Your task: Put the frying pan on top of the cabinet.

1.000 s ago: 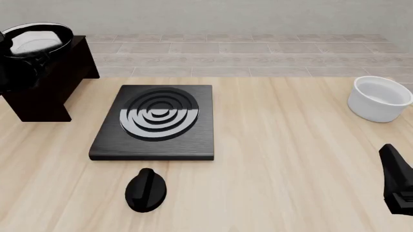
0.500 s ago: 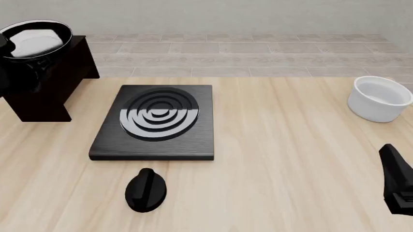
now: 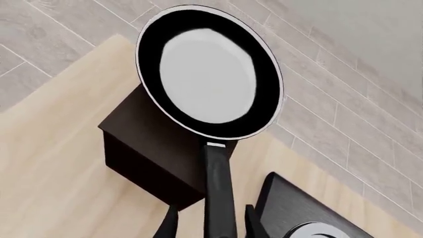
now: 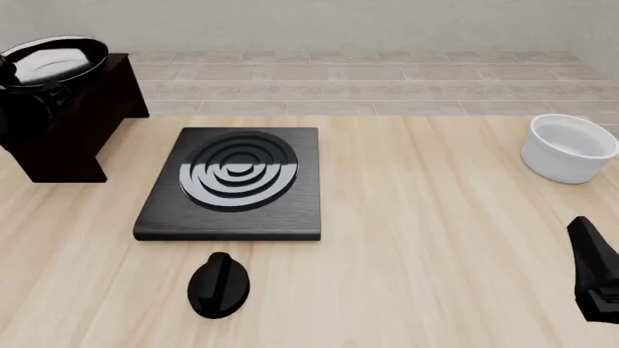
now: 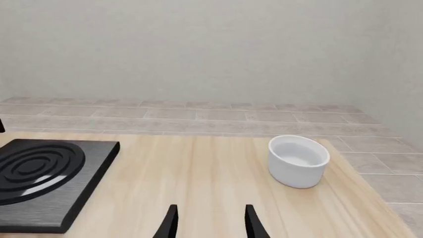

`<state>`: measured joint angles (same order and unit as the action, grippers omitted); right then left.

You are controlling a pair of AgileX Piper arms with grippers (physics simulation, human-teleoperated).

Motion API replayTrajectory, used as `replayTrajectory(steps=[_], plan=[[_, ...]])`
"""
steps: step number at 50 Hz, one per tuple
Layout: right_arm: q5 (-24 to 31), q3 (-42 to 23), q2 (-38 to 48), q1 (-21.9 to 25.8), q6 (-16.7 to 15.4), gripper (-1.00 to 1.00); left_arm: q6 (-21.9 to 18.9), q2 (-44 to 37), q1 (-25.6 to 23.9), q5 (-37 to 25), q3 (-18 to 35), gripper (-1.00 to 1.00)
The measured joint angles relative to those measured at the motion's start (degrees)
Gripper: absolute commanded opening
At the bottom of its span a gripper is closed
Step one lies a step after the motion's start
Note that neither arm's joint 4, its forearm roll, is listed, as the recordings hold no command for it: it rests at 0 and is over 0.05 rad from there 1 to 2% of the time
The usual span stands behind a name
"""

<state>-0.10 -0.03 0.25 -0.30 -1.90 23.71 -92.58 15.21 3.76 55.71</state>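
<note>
Left wrist view shows the left gripper (image 3: 210, 223) with its two fingers (image 3: 168, 225) closed in on the long thin handle of the frying pan (image 3: 209, 71), one finger on each side of it. The pan's round body sits over the flat top of the dark cabinet (image 3: 148, 148), but whether it rests on that top or hangs just above it cannot be told. From the front view the frying pan (image 4: 51, 59) is at the far left above the cabinet (image 4: 72, 123), tipped less toward the camera than half a second ago, its shiny inside now showing less white. Right wrist view shows the right gripper (image 5: 209, 220) with its fingers spread apart and nothing between them, above the wooden table (image 5: 198, 173), with the white bowl (image 5: 298, 160) and the stove plate (image 5: 39, 181) ahead.
</note>
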Motion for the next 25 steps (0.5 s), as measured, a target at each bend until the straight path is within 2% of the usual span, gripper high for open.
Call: replayTrajectory(steps=[25], plan=[[0.0, 0.0, 0.1, 0.1, 0.0, 1.00, -0.9, 3.2, 1.4, 0.4, -1.3, 1.00]])
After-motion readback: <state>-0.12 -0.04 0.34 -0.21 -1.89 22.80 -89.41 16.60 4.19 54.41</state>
